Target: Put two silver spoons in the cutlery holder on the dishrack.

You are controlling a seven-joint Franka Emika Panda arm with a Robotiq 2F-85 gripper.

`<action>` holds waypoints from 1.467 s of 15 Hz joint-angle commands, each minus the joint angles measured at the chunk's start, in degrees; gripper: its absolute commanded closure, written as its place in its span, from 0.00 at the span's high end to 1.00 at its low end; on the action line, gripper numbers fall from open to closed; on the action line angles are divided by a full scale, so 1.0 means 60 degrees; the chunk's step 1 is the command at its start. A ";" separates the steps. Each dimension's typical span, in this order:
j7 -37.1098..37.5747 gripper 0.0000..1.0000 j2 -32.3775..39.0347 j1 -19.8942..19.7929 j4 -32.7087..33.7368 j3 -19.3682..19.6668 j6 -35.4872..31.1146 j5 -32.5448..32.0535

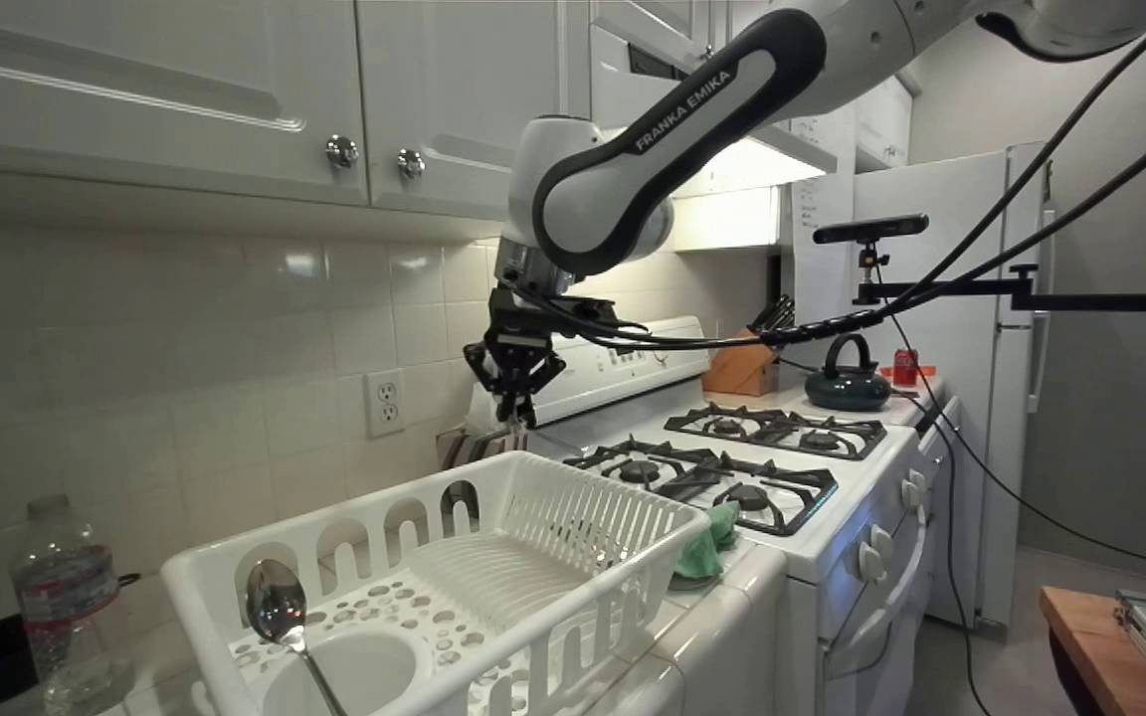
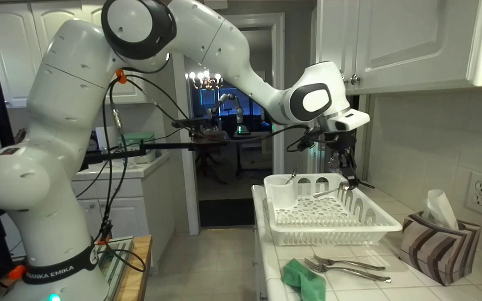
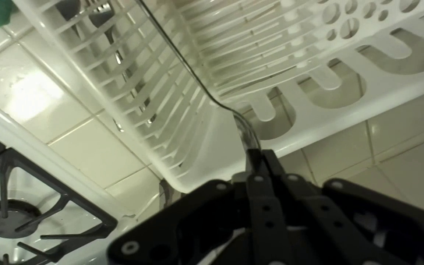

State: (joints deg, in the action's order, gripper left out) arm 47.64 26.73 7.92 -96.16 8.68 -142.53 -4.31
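Note:
My gripper [image 1: 516, 410] is shut on a silver spoon [image 3: 197, 79], gripping it at the bowl end. The handle slants across the rack in the wrist view, where the fingertips [image 3: 261, 156] are close together. In an exterior view the held spoon [image 2: 329, 193] hangs from the gripper [image 2: 352, 184]. A second silver spoon [image 1: 277, 602] leans upright in the cutlery holder, a white cup [image 2: 282, 194] in a corner of the dishrack [image 2: 333, 229]. My gripper is above the wall-side corner near the stove, at the opposite end from the cup. The held bowl is partly hidden by the fingers.
Two forks [image 2: 352, 269] and a green cloth [image 2: 306, 279] lie on the tiled counter beside the rack. A striped tissue box [image 2: 439, 246] stands by the wall. The stove [image 1: 692, 487] adjoins the counter. A water bottle [image 1: 66, 607] stands near the rack's cup end.

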 commanded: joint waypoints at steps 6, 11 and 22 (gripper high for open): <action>0.1836 0.01 0.0207 0.1440 0.0315 0.0076 -0.0915 -0.1466; 0.2150 0.01 0.0423 0.1801 0.0423 -0.0172 -0.1634 -0.1345; 0.1736 0.03 0.0581 0.2575 0.0169 -0.0289 -0.2496 -0.1308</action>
State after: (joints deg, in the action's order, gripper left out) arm 58.22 30.27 23.57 -95.13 7.11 -157.54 -12.21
